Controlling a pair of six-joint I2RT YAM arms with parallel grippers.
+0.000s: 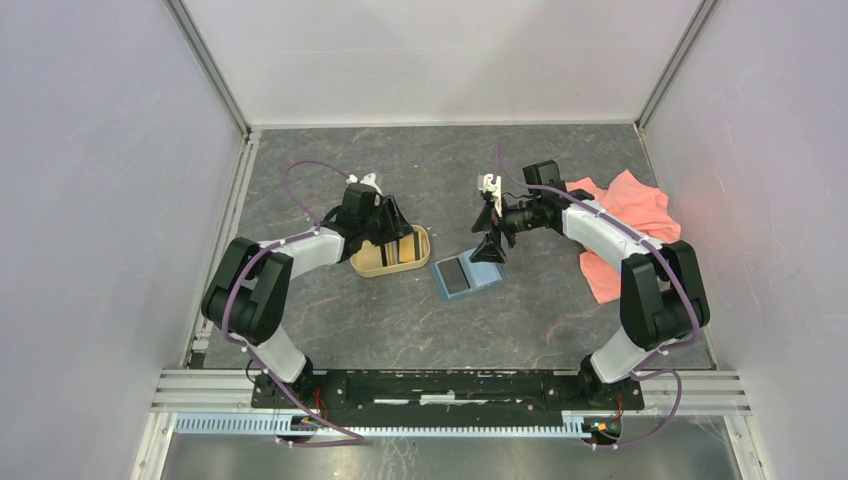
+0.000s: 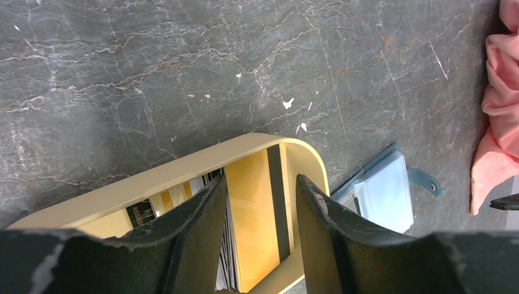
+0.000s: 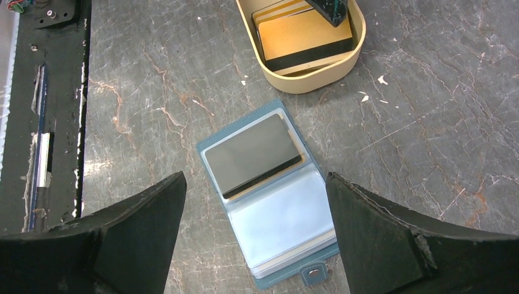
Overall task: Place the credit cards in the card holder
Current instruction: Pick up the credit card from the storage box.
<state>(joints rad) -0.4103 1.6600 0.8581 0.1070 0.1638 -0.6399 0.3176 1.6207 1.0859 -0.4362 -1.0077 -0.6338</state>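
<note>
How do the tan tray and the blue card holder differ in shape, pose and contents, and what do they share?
The tray is tan, oval and walled; the card holder is teal, rectangular and lies flat, opened. The tray holds several cards, a gold one on top; the card holder shows one dark card, and its other page looks clear. Both rest on the grey table and hold cards.

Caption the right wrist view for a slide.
Open right gripper over the open card holder, one dark card on it; gold cards in the tan tray.
</note>
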